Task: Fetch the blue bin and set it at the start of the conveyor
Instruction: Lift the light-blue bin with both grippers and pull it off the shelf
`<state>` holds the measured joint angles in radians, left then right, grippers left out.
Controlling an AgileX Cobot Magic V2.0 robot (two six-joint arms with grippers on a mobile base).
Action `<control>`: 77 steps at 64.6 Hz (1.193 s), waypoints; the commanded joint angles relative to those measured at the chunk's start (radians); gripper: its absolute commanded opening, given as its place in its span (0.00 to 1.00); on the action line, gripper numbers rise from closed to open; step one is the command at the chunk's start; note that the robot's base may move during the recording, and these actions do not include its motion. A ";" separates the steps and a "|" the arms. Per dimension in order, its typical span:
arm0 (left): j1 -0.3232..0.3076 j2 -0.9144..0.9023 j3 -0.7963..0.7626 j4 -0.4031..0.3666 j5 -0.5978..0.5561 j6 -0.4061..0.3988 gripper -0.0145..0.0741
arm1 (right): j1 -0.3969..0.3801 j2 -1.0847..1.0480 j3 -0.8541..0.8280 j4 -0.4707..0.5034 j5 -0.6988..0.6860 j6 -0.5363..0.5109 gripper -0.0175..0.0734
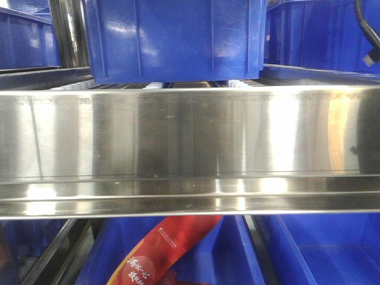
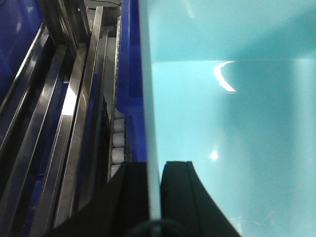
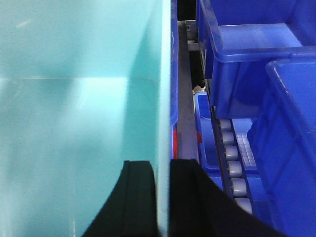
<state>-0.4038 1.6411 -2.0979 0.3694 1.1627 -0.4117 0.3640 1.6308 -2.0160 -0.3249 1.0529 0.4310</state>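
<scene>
left pincer: fingers almost together, one either side of the blue bin wall, gripping it at the rim. right pincer: same narrow gap, clamped on the opposite wall. Bin spans between the two, open side facing both wrist cameras. Each gripped wall runs straight ahead of its pincer to a far end wall. Bin body lies right of the left pincer and left of the right pincer. Long axis: can't tell, neither view shows the full tub. Left of the left pincer: dark blue crate touching or just beside the wall, then rollers and steel rails. Right of the right pincer: a grey rail, more rollers, more crates. Front view: steel shelf beam, a crate above it, red packet below.
</scene>
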 commanded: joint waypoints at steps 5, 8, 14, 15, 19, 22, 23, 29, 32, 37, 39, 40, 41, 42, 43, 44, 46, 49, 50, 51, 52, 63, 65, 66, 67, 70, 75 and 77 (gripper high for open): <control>0.000 -0.019 -0.011 0.046 -0.035 0.014 0.04 | -0.002 -0.026 -0.016 -0.064 -0.016 -0.012 0.01; 0.000 -0.019 -0.011 0.046 -0.046 0.014 0.04 | -0.002 -0.026 -0.016 -0.064 -0.010 -0.012 0.01; 0.000 -0.019 -0.011 0.046 -0.075 0.014 0.04 | -0.002 -0.026 -0.016 -0.064 0.006 -0.012 0.01; 0.000 -0.019 -0.011 0.046 -0.080 0.014 0.04 | -0.002 -0.026 -0.016 -0.064 0.006 -0.012 0.01; 0.000 -0.019 -0.011 0.046 -0.095 0.014 0.04 | -0.002 -0.026 -0.016 -0.064 0.006 -0.012 0.01; 0.000 -0.019 -0.011 0.046 -0.106 0.014 0.04 | -0.002 -0.026 -0.016 -0.064 0.006 -0.012 0.01; 0.000 -0.019 -0.011 0.046 -0.108 0.014 0.04 | -0.002 -0.026 -0.016 -0.064 0.006 -0.012 0.01; 0.000 -0.019 -0.011 0.046 -0.115 0.014 0.04 | -0.002 -0.026 -0.016 -0.064 0.006 -0.012 0.01; 0.000 -0.019 -0.011 0.046 -0.115 0.014 0.04 | -0.002 -0.026 -0.016 -0.064 0.006 -0.012 0.01; 0.000 -0.019 -0.011 0.046 -0.115 0.014 0.04 | -0.002 -0.026 -0.016 -0.064 0.005 -0.012 0.01; 0.000 -0.019 -0.011 0.046 -0.115 0.014 0.04 | -0.002 -0.026 -0.016 -0.064 0.005 -0.012 0.01; 0.000 -0.019 -0.011 0.046 -0.115 0.014 0.04 | -0.002 -0.026 -0.016 -0.064 0.003 -0.012 0.01; 0.000 -0.019 -0.011 0.046 -0.115 0.014 0.04 | -0.002 -0.026 -0.016 -0.064 0.000 -0.012 0.01; 0.000 -0.019 -0.011 0.046 -0.115 0.014 0.04 | -0.002 -0.026 -0.016 -0.067 -0.008 -0.012 0.01; 0.000 -0.019 -0.011 0.046 -0.115 0.014 0.04 | -0.002 -0.026 -0.016 -0.069 -0.011 -0.012 0.01; 0.000 -0.019 -0.011 0.046 -0.115 0.014 0.04 | -0.002 -0.026 -0.016 -0.068 -0.023 -0.012 0.01; 0.000 -0.019 -0.011 0.046 -0.115 0.014 0.04 | -0.002 -0.026 -0.016 -0.068 -0.044 -0.012 0.01; 0.000 -0.019 -0.011 0.046 -0.115 0.014 0.04 | -0.002 -0.026 -0.016 -0.068 -0.084 -0.012 0.01; 0.000 -0.019 -0.011 0.046 -0.115 0.014 0.04 | -0.002 -0.026 -0.016 -0.068 -0.096 -0.012 0.01; 0.000 -0.019 -0.011 0.046 -0.115 0.014 0.04 | -0.002 -0.026 -0.016 -0.068 -0.114 -0.012 0.01; 0.000 -0.019 -0.011 0.046 -0.115 0.014 0.04 | -0.002 -0.026 -0.016 -0.068 -0.124 -0.012 0.01; 0.000 -0.019 -0.011 0.046 -0.115 0.014 0.04 | -0.002 -0.026 -0.016 -0.062 -0.142 -0.012 0.01; 0.000 -0.019 -0.011 0.046 -0.115 0.014 0.04 | -0.002 -0.026 -0.016 -0.062 -0.140 -0.012 0.01; 0.000 -0.019 -0.011 0.046 -0.115 0.014 0.04 | -0.002 -0.026 -0.016 -0.062 -0.138 -0.012 0.01; 0.000 -0.019 -0.011 0.046 -0.115 0.014 0.04 | -0.002 -0.026 -0.016 -0.062 -0.138 -0.012 0.01; 0.000 -0.019 -0.011 0.046 -0.115 0.014 0.04 | -0.002 -0.026 -0.016 -0.062 -0.134 -0.012 0.01; 0.000 -0.019 -0.011 0.046 -0.115 0.014 0.04 | -0.002 -0.026 -0.016 -0.077 -0.134 -0.012 0.01; 0.000 -0.019 -0.011 0.046 -0.115 0.014 0.04 | -0.002 -0.026 -0.016 -0.086 -0.134 -0.012 0.01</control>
<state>-0.4038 1.6411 -2.0979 0.3920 1.0819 -0.4043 0.3640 1.6246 -2.0170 -0.3580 0.9574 0.4310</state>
